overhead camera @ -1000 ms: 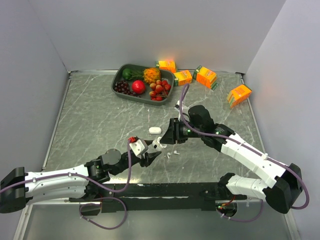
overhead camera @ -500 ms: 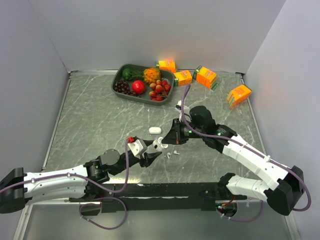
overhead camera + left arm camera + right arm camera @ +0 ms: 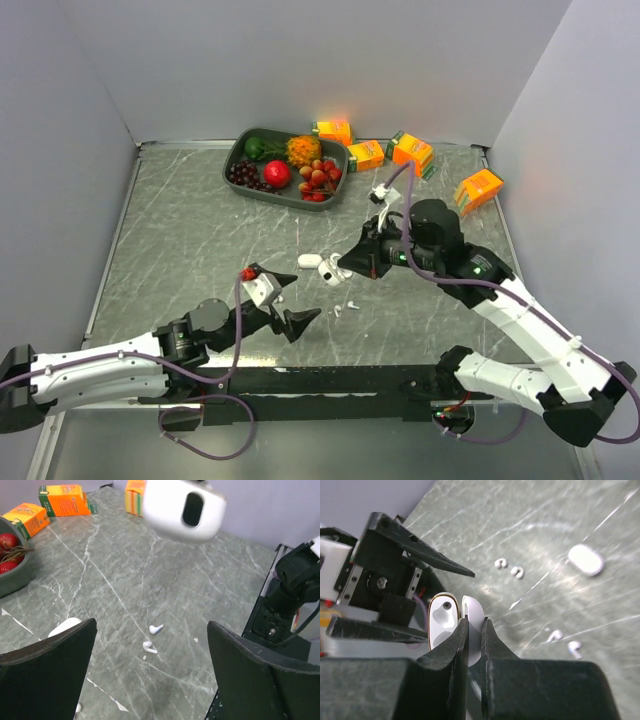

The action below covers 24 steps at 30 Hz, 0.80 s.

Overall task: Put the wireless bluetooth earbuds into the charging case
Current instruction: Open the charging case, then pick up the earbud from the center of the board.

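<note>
My right gripper (image 3: 340, 268) is shut on the lid of an open white charging case (image 3: 331, 271) and holds it above the table. In the right wrist view (image 3: 474, 622) the case (image 3: 441, 620) shows empty cavities. My left gripper (image 3: 298, 308) is open and empty just below it. Two stemmed earbuds (image 3: 156, 628) (image 3: 149, 648) lie on the table ahead between the left fingers (image 3: 45, 670); the held case hangs above them in the left wrist view (image 3: 182, 510). The right wrist view shows two earbuds (image 3: 554, 635) (image 3: 575, 647) and two curled ones (image 3: 501, 563) (image 3: 518, 571).
A second, closed white case (image 3: 308, 261) lies on the table left of the held one. At the back stand a dark tray (image 3: 240, 152) of fruit and several orange cartons (image 3: 411, 152). Grey walls close in three sides.
My right gripper has lifted the open case up and to the right, away from the left gripper. The left arm has barely moved, its jaws open.
</note>
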Tool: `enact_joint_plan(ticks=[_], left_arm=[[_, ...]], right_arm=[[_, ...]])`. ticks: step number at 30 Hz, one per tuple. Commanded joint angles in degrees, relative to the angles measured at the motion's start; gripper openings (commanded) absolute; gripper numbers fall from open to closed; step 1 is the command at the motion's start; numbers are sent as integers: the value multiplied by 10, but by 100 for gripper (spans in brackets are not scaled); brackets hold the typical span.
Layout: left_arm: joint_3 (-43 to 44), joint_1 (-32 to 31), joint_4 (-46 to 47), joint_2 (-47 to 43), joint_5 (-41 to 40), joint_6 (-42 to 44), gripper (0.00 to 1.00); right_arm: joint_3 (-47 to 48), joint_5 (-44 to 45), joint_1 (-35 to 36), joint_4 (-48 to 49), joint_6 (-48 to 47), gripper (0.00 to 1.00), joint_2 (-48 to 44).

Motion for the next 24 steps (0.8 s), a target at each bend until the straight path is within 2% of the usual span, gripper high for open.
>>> enact_joint_plan(ticks=[1,5,7,11,17,24], left_arm=[[33,0,-22,-39,-30,-61,96],[42,0,-36,-94,12,-83,96],[62,-1,-86,-98,17,-93,96],[97,4,-101,-87,113,-79,96],[109,30,-91,-22,216,-92,96],[126,36,-98,23,209,-70,97]], right_arm=[[44,26,0,-31,-97,0,-29],[10,26,11,-4,-188,0,-79],[9,29,14,-7,-217,0,-88],[26,-16,21,-44,-286,0,-86],[19,-16,60,-50,-311,0,-68],[3,-13,80,-33,-306,0,-59]])
